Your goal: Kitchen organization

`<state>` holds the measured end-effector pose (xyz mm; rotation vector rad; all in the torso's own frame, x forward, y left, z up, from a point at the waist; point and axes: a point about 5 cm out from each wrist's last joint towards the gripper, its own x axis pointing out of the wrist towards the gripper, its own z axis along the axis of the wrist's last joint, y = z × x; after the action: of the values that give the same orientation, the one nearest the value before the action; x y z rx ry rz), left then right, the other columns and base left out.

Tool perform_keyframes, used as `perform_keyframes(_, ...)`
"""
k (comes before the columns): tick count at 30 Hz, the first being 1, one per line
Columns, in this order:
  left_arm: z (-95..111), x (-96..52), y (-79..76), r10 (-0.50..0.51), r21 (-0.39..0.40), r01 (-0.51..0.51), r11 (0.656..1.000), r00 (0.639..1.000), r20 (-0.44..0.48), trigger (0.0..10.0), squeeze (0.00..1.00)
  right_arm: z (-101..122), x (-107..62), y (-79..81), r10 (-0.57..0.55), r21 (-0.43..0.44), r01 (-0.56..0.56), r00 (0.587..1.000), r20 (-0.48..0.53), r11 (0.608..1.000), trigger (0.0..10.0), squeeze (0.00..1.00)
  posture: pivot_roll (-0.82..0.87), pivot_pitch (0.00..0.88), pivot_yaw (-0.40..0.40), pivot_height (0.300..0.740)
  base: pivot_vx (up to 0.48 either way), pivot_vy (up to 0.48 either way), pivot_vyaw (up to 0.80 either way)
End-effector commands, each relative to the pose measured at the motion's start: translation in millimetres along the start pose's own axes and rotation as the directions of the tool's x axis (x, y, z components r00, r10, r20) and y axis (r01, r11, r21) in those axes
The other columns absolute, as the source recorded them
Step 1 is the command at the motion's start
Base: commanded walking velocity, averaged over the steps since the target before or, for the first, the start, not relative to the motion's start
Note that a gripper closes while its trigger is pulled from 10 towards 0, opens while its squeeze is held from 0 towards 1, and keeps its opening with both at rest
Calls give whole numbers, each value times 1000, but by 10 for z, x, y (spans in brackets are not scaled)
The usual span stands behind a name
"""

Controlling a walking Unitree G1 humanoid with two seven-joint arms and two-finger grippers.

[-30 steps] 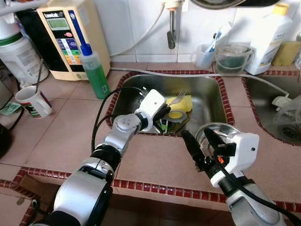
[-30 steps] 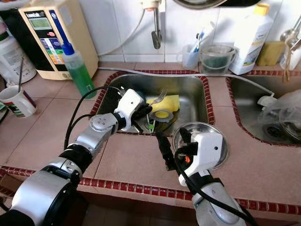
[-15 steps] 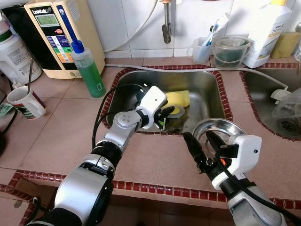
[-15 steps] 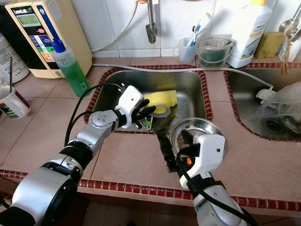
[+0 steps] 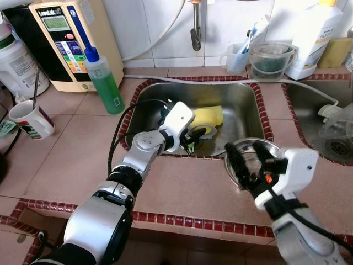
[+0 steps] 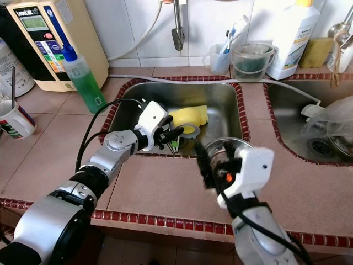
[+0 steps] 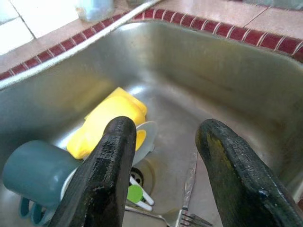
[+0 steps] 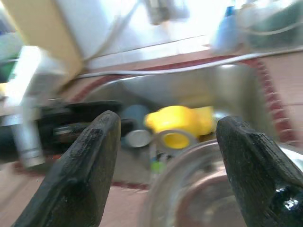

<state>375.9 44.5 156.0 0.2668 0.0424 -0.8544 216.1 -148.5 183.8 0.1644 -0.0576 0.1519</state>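
Tiled counter (image 5: 83, 160) w/ mug (image 5: 33, 118), green soap bottle (image 5: 105, 83), steel bowl (image 5: 259, 152) by sink.

Right gripper (image 5: 242, 163): is moving level over the steel bowl (image 5: 259, 148), fingers spread, blurred with motion.
Left gripper (image 5: 193, 135): is staying low in the sink (image 5: 242, 110), fingers apart, no longer carrying the fork.
Fork (image 7: 187, 208): is now lying on the sink floor near the drain, below the left gripper's fingers.
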Motion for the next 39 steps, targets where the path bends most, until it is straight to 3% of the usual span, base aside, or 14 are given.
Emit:
perform_keyframes(1, -11, -42, 26, -3, 17, 3, 1000, 1000, 6, 10000, 0, 8, 16, -42, -35, -11, 35, 999, 13, 999, 10000, 0, -174, 107, 148, 740, 0, 0, 0)
perform_keyframes(10, -25, -176, -65, -124, 25, 123, 992, 990, 60, 10000, 0, 33, 119, -206, -132, -28, 133, 990, 41, 991, 10000, 0, -152, 89, 135, 740, 0, 0, 0)
perform_keyframes(12, 4, -276, -119, -205, 37, 202, 979, 975, 91, 10000, 0, 20, 133, -255, -156, -36, 157, 987, 41, 987, 10000, 0, -147, 84, 132, 740, 0, 0, 0)
perform_keyframes(19, 72, -450, -230, -312, 43, 309, 950, 942, 120, 10000, 0, 3, 156, -306, -181, -44, 183, 983, 45, 982, 10000, 0, -142, 76, 130, 740, 0, 0, 0)
perform_keyframes(22, 104, -550, -356, -370, 60, 365, 929, 922, 115, 10000, 0, -15, 168, -349, -207, -55, 210, 977, 45, 976, 10000, 0, -136, 71, 127, 740, 0, 0, 0)
perform_keyframes(30, 196, -576, -551, -406, 47, 403, 914, 905, 129, 10000, 0, -73, 176, -468, -299, -82, 300, 954, 30, 950, 10000, 0, -140, 69, 125, 740, 0, 0, 0)
perform_keyframes(39, 278, -542, -704, -409, 20, 411, 911, 901, 146, 10000, 0, -133, 128, -683, -438, -111, 437, 899, 17, 892, 10000, 0, -148, 79, 129, 740, 0, 0, 0)
